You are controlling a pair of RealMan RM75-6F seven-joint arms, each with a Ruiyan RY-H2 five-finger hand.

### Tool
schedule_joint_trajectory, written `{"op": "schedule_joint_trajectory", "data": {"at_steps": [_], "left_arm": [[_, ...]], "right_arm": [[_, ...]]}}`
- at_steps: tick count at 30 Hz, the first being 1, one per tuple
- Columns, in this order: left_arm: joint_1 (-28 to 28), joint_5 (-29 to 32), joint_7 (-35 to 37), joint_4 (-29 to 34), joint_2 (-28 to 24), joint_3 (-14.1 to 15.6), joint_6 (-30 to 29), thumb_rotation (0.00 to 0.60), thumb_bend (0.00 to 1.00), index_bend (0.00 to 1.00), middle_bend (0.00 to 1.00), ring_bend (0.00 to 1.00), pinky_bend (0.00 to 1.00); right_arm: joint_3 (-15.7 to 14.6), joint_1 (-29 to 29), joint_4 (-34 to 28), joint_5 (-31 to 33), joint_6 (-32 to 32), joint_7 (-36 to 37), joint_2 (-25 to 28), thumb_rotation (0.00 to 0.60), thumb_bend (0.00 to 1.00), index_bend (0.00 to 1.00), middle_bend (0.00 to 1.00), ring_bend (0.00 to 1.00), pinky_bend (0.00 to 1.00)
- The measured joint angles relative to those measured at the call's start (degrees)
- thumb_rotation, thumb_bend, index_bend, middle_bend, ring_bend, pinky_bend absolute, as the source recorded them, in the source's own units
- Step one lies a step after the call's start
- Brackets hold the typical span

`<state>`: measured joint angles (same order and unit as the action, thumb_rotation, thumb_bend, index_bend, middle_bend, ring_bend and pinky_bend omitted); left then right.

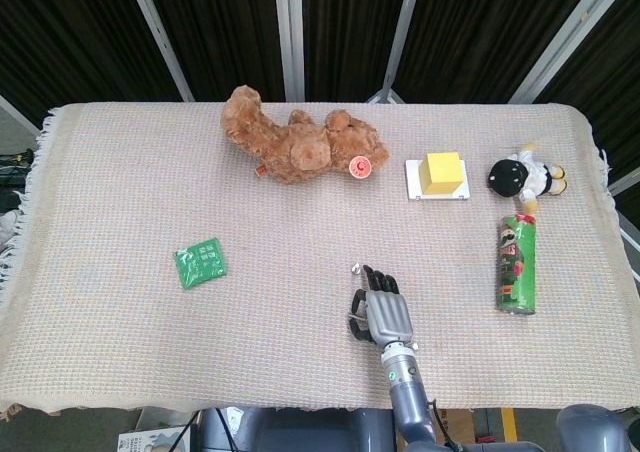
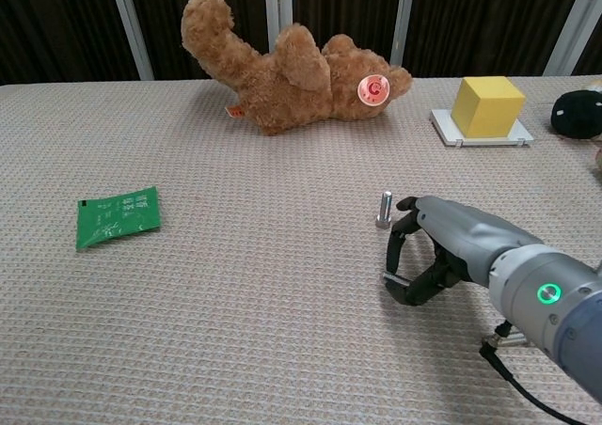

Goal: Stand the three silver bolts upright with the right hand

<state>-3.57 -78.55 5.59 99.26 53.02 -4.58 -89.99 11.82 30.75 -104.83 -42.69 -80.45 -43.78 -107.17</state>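
Observation:
One silver bolt (image 2: 384,209) stands upright on the beige cloth, also seen in the head view as a bolt (image 1: 355,269), just ahead of my right hand's fingertips. My right hand (image 2: 451,246) hovers palm down near the table's front edge, its fingers curled downward. It pinches a second silver bolt (image 2: 395,277), which lies roughly level and sticks out to the left between thumb and fingers. In the head view the right hand (image 1: 382,312) covers most of that bolt (image 1: 353,319). A third bolt lies on the cloth beside my right wrist. My left hand does not show in either view.
A brown teddy bear (image 1: 300,147) lies at the back centre. A yellow cube (image 1: 442,171) sits on a white plate (image 1: 413,194). A black-and-white plush (image 1: 525,177) and a lying green can (image 1: 517,264) are at the right. A green packet (image 1: 200,262) lies at the left.

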Motion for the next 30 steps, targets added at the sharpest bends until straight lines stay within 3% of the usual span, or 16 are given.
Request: {"op": "schedule_joint_trajectory", "data": {"at_steps": [30], "left_arm": [[0.1,0.2,-0.6,0.5,-0.1,0.2,0.5,0.6,0.08,0.09,0.03,0.01,0.08]], "right_arm": [[2.6,0.3,-2.3,0.3,-0.6,1.7,2.5,0.6,0.39,0.59,0.0,0.01,0.07]]}}
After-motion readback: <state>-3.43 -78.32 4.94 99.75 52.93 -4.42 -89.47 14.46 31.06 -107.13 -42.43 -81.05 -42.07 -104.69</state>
